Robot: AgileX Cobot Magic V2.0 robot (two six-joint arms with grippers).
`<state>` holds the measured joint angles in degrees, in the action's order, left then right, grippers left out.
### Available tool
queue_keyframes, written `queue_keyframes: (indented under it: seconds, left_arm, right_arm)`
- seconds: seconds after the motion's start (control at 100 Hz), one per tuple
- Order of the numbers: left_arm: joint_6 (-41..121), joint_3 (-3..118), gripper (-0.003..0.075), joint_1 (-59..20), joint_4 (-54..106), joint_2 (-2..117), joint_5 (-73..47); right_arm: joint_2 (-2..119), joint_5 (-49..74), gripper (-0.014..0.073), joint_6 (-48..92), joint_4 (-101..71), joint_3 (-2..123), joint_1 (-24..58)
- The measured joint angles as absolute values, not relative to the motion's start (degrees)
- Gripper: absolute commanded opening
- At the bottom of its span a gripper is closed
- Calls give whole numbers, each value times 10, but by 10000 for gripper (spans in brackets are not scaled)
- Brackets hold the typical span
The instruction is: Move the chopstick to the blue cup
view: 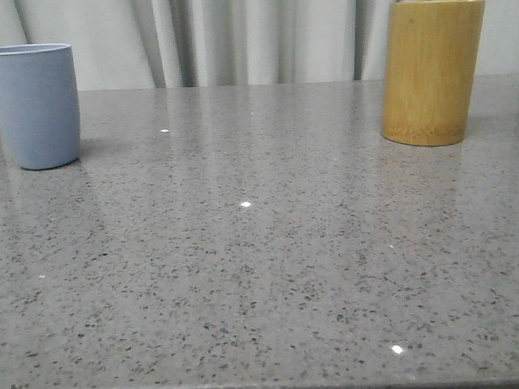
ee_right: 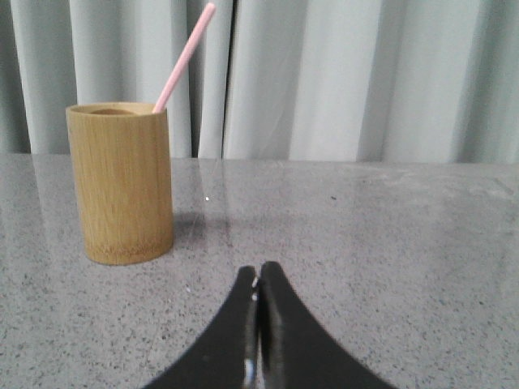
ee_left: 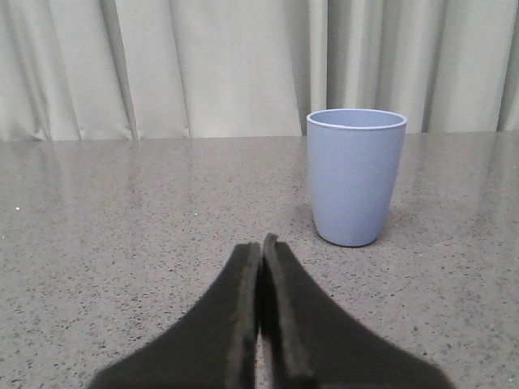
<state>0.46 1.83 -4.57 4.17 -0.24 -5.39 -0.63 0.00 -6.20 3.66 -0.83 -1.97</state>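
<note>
chopstick [ee_right: 185, 57] leaning in bamboo holder [view: 432, 71], blue cup [view: 33, 104] far apart

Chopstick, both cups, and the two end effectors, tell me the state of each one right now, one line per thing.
chopstick: standing tilted in the bamboo holder, not gripped.
bamboo holder: upright on the table, holding the chopstick.
blue cup: upright on the table, nothing visible in it.
left end effector: shut, holding nothing, short of the blue cup.
right end effector: shut, holding nothing, apart from the bamboo holder.
</note>
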Motion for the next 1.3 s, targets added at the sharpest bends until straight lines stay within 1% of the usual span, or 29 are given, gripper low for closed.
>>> queue_keyframes:
  seconds: [0.14, 0.25, 0.47, 0.68, 0.82, 1.16, 1.2, 1.24, 1.3]
  left_arm:
    - [5, 71, -19, -46, 63, -2, -91]
    - [5, 134, -19, -46, 68, 26, -140]
    - [5, 287, -19, -46, 73, 159, -326]
    - [5, 421, -19, -46, 77, 281, -460]
    - [5, 462, -19, -46, 80, 325, -482]
    - [5, 465, -17, -46, 103, 342, -487]
    - [5, 465, -9, -46, 103, 342, -487]
    - [5, 465, 9, -46, 103, 342, -487]
    - [5, 465, 74, -46, 103, 342, -487]
  right_arm:
    - [-6, 74, -68, -62, 37, 57, -20]
    - [15, 162, -68, -62, 30, 136, -20]
    - [119, 353, -68, -62, 22, 300, -20]
    - [226, 475, -68, -62, 20, 417, -20]
    - [265, 494, -68, -62, 14, 448, -20]
    - [274, 499, -66, -62, 11, 449, -20]
    - [274, 500, -52, -62, 11, 449, -20]
    - [274, 500, -20, -62, 11, 449, -20]
    - [274, 500, 55, -62, 11, 449, -20]
